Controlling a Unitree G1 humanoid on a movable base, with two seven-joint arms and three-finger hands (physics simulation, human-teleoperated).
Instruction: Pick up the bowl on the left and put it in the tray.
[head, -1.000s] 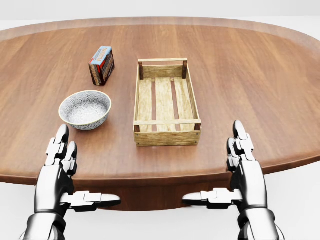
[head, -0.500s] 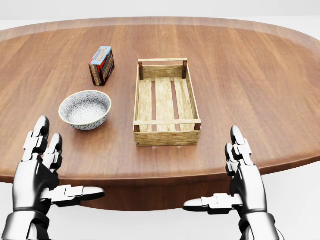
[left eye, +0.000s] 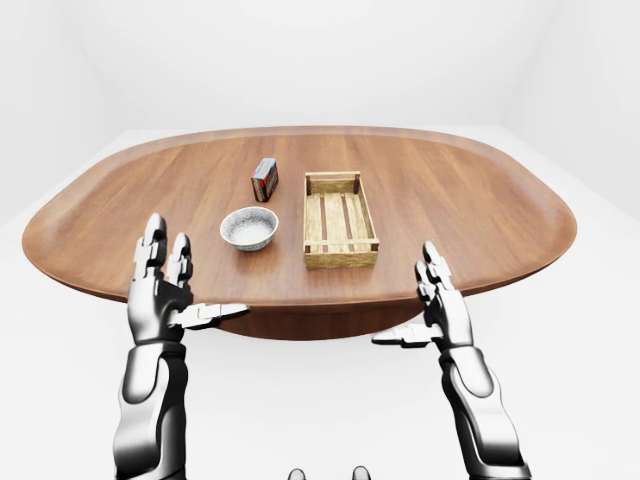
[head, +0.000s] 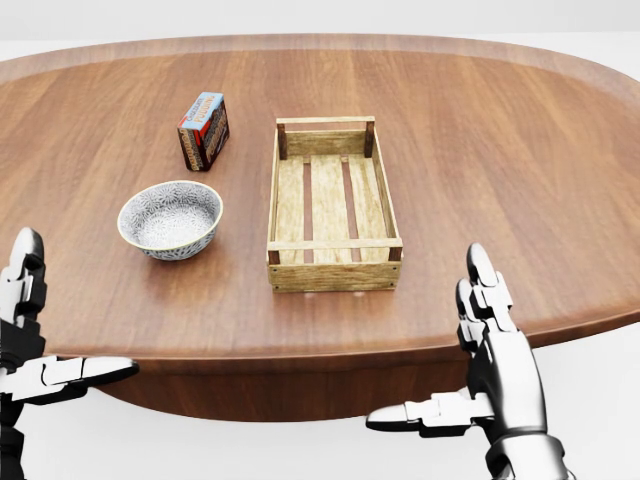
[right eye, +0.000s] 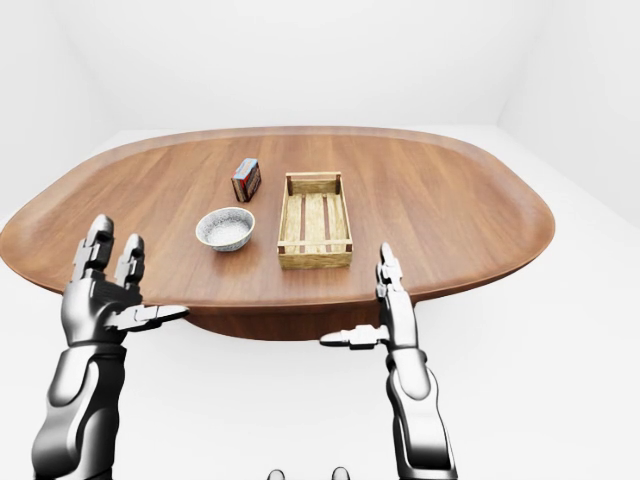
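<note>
**Bowl on the worktop beside the tray, both hands open**

The bowl (head: 170, 218) stands upright on the oval wooden worktop (head: 500, 150), to the left of the tray (head: 334, 276) in the head view and clear of it. It is grey and speckled, with a pale rim. The tray is a slatted wooden crate, its long sides running up the view. A small printed box (head: 203, 130) stands just above the bowl in the head view, apart from both bowl and tray.

The left robot hand (left eye: 160, 298) is raised at the worktop's lower edge, down and left of the bowl and well apart from it. Its fingers are spread upward and its thumb points inward. The right robot hand (head: 500, 362) hangs at the same edge, below and right of the tray, fingers likewise apart. Neither hand touches anything.
</note>
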